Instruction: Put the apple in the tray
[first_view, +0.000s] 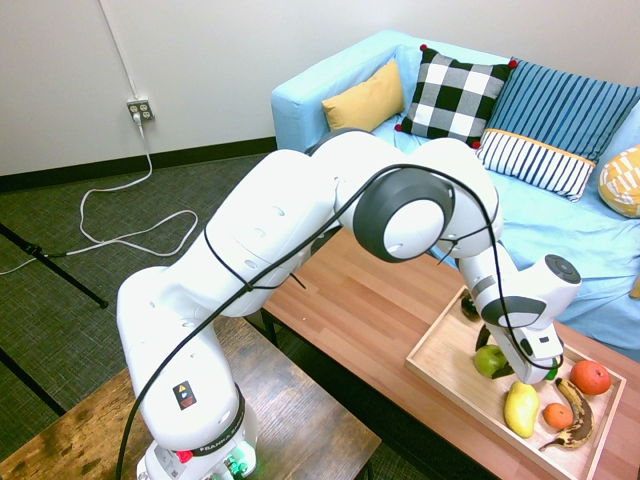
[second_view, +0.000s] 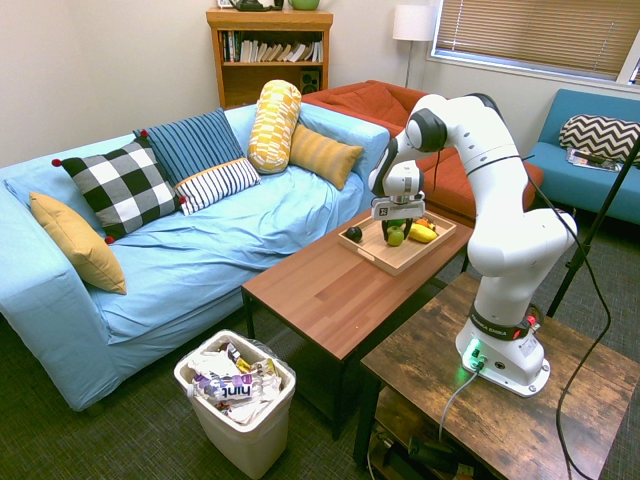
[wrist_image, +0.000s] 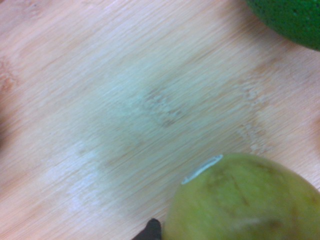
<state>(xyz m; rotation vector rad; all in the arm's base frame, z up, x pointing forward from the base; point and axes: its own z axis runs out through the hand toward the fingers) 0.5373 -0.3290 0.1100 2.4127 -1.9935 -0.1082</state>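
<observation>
The yellow-green apple sits between the fingers of my gripper, which is shut on it. It hangs low over the near end of the light wooden tray on the coffee table. From the other side, the apple shows under the gripper inside the tray. In the wrist view the apple fills one corner, with the tray's bare wood close behind it. Whether it touches the tray floor I cannot tell.
The tray also holds a dark green fruit, a yellow fruit, a small orange, a red-orange fruit and a spotted banana. Behind the table is a blue sofa. A bin stands on the floor.
</observation>
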